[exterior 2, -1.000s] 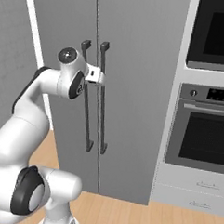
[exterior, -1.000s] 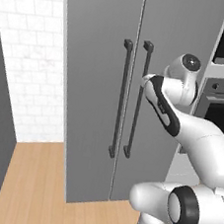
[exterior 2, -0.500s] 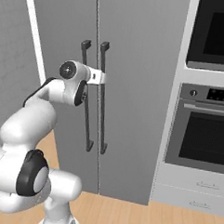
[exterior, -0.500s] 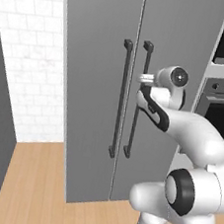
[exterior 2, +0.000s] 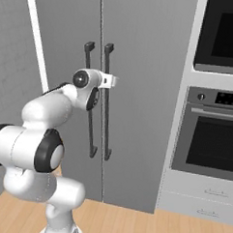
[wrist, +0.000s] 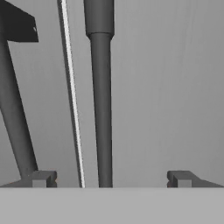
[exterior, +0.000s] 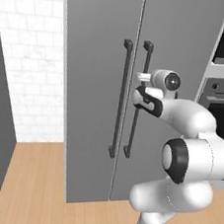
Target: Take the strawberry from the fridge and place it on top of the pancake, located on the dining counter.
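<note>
the gripper [wrist: 109, 178] stands wide open, its two dark fingertips [wrist: 43, 178] flanking a dark vertical bar handle [wrist: 101, 109]. behind it lies the fridge [wrist: 166, 87] door, grey, with the door seam and a second handle [wrist: 15, 118] leftward.

The fridge [exterior: 93, 82] at the centre of the left base frame has flat, matt grey doors that look like brushed metal, faintly streaked in the hand view. Its two bar handles [exterior: 120, 100] are dark, smooth and dull. The wall [exterior: 26, 58] at upper left is white tile with a slight sheen. The floor [exterior: 30, 188] at lower left is light wood, smooth. The oven [exterior 2: 214, 138] at right has glossy black glass.
</note>
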Controlling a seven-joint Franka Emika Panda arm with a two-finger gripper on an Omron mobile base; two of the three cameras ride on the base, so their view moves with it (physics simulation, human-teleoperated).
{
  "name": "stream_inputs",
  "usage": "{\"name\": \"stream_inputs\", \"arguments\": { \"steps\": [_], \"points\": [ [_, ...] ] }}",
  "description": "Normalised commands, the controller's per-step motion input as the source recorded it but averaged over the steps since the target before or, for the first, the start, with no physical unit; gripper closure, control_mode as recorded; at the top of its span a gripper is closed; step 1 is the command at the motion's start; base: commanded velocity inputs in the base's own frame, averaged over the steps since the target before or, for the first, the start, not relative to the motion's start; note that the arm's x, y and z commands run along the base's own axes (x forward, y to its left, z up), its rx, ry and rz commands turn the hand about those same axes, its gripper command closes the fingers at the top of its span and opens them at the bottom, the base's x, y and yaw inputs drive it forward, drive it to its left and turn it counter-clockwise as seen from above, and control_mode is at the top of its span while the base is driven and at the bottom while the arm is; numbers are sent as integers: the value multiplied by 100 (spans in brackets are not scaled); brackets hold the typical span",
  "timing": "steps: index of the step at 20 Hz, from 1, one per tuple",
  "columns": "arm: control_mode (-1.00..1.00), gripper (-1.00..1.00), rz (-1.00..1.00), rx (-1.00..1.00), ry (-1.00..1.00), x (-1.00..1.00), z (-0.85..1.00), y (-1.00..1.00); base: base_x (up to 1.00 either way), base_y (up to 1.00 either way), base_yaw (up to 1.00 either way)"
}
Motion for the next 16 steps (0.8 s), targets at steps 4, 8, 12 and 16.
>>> {"name": "stream_inputs", "arguments": {
  "steps": [4,8,12,16],
  "points": [
    [-100,-100,0,0,0,59,0,0,0,0,0],
    [-100,-100,0,0,0,58,0,0,0,0,0],
    [-100,-100,0,0,0,56,0,0,0,0,0],
    [-100,-100,0,0,0,54,0,0,0,0,0]
  ]
}}
